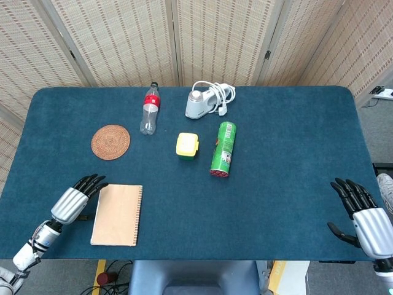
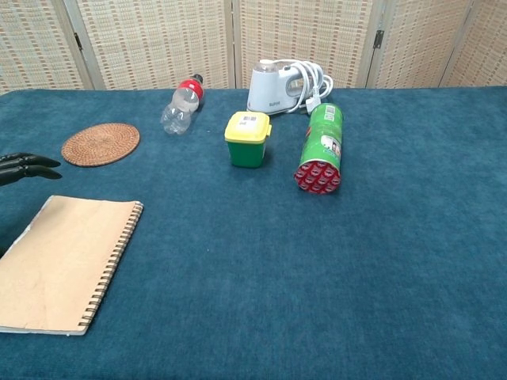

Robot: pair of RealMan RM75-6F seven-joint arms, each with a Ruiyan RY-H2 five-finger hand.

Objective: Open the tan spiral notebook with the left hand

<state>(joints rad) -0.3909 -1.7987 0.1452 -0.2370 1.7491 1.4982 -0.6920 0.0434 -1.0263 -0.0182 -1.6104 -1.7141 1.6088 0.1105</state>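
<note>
The tan spiral notebook point(image 1: 116, 214) lies closed and flat near the table's front left edge, with its wire spiral along the right side. The chest view shows the notebook point(image 2: 67, 261) at the lower left. My left hand point(image 1: 77, 200) lies against the notebook's left edge with its dark fingers stretched out and nothing in them. Only the fingertips of that left hand point(image 2: 24, 168) enter the chest view. My right hand point(image 1: 362, 215) hovers at the front right corner, far from the notebook, with its fingers spread and empty.
Behind the notebook lie a round woven coaster point(image 1: 110, 142) and a clear bottle with a red label point(image 1: 149, 109). A yellow-lidded green box point(image 1: 187, 145), a green can on its side point(image 1: 223, 149) and a white appliance with its cord point(image 1: 206, 101) sit mid-table.
</note>
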